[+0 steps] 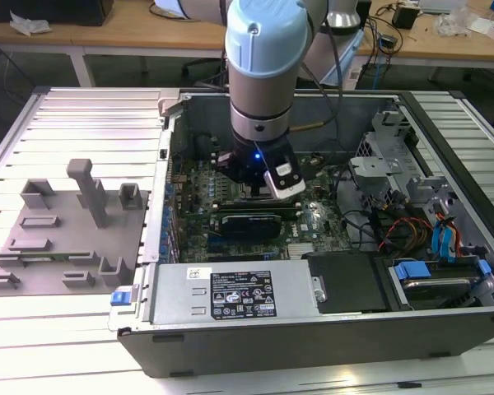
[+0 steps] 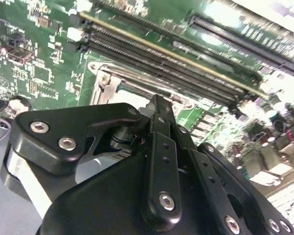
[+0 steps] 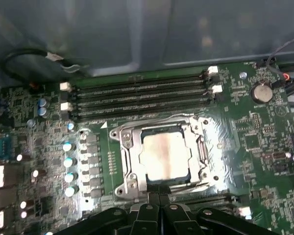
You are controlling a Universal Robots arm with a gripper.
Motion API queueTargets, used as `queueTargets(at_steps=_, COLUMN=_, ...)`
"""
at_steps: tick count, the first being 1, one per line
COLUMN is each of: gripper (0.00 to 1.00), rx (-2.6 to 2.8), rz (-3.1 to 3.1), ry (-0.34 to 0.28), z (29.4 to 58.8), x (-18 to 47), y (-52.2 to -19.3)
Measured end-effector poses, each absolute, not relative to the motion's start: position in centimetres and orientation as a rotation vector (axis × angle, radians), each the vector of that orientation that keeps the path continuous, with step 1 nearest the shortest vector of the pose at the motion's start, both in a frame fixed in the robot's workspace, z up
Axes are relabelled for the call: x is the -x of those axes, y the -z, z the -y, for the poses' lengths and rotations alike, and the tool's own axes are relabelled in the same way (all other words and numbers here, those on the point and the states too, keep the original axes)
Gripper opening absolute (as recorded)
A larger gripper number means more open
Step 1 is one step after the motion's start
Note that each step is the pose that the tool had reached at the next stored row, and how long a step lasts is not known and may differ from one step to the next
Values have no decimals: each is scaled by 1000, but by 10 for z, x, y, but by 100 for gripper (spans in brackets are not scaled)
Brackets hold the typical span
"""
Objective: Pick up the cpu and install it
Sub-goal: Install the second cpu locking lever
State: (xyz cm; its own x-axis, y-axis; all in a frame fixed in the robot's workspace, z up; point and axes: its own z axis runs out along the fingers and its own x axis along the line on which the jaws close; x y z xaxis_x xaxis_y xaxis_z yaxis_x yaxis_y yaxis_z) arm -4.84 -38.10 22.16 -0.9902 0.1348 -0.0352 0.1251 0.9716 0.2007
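Observation:
The cpu (image 3: 164,155), a pale square chip, lies flat inside the metal-framed socket (image 3: 125,147) on the green motherboard (image 3: 245,142). My gripper (image 3: 159,196) hangs just over the socket's near edge, its black fingers (image 3: 149,201) pressed together with nothing seen between them. In the second wrist view the gripper (image 2: 157,105) points down at the socket frame (image 2: 105,81), and its fingertips hide the chip. In the exterior view the arm reaches straight down into the open computer case, with the gripper (image 1: 259,188) low over the motherboard (image 1: 206,206).
Memory slots (image 3: 137,95) run just beyond the socket. A coin battery (image 3: 261,92) sits off to one side. Case walls (image 1: 169,164), a power supply (image 1: 239,292), a drive cage (image 1: 387,156) and loose cables (image 1: 395,230) surround the arm. A grey fixture plate (image 1: 66,239) lies at the exterior view's left.

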Motion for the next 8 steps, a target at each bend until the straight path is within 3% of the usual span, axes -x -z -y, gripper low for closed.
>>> queueTargets(at_steps=8, gripper=11, rx=-201, rz=-3072, ry=-282, z=361, x=45, y=-222)
